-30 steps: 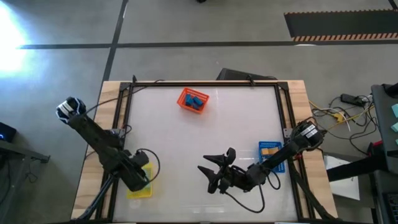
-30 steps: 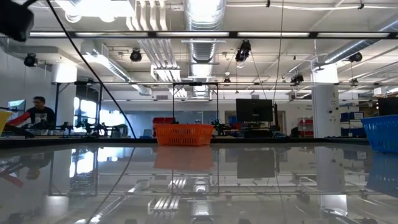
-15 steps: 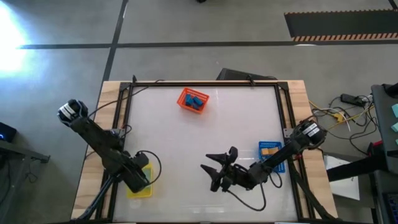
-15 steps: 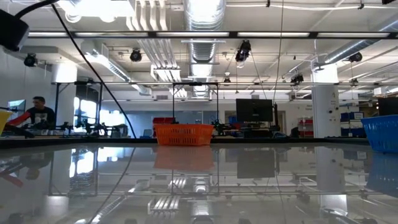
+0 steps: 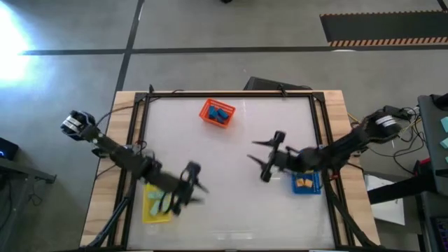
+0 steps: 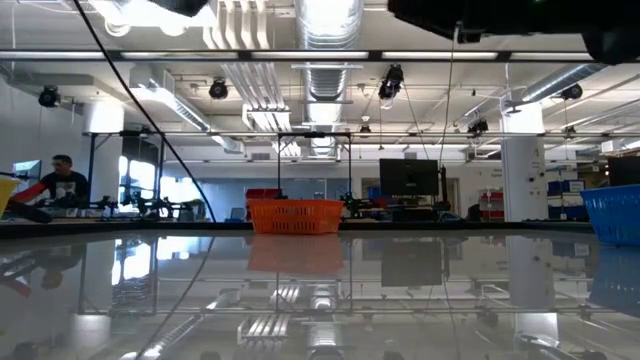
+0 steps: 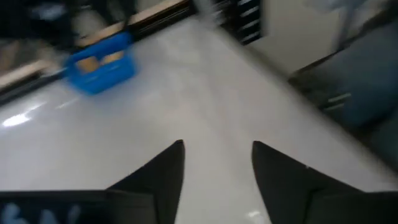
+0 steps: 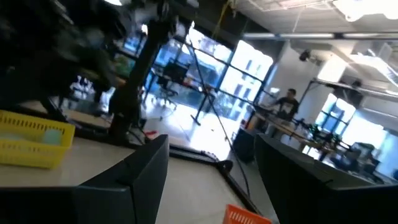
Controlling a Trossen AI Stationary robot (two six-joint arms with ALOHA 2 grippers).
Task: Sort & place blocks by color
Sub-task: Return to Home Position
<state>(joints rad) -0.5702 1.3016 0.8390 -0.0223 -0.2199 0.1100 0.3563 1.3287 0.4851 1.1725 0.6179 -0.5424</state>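
Orange blocks [image 5: 303, 183] in tray [image 5: 316, 189], near right gripper [image 5: 268, 156]

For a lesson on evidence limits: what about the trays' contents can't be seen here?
High view: the left arm covers part of the yellow plastic tray.
Low view: the orange slotted tray's wall hides its contents.
Low view: the picture's edge cuts off the blue slotted tray.

Blocks [image 5: 219, 113] in trays [image 5: 204, 112]: far-centre, near-left, near-right.
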